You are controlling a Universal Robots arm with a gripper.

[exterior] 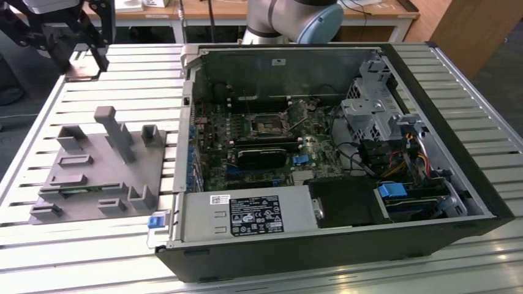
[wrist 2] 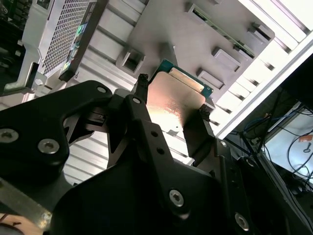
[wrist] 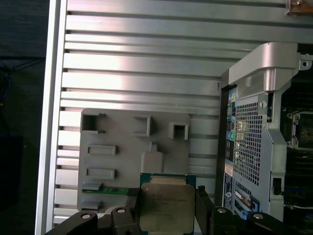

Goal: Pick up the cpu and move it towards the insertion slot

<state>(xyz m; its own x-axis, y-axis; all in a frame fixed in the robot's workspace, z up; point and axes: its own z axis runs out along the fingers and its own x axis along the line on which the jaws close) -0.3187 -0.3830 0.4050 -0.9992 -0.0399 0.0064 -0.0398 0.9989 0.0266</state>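
The hand (wrist 2: 171,105) is clenched on the cpu (wrist 2: 173,105), one black finger (wrist 2: 139,93) pressing each of two opposite edges, so the chip sits flat between them with its pale metal top facing the camera in both wrist views (wrist: 166,205). A green border shows along the chip's far edge. In the exterior view the hand (exterior: 82,64) hangs raised above the far corner of the worktop (exterior: 106,245) at the exterior view's left, the chip (exterior: 82,68) a small pale-brown square between the fingers. Below and nearer than the hand lies the grey fixture plate (exterior: 98,171) with its upright blocks, well apart from the chip. Further off, to the exterior view's right of the hand, stands the open computer case (exterior: 327,257); the insertion slot (exterior: 268,124) sits on its motherboard, well apart from the held chip.
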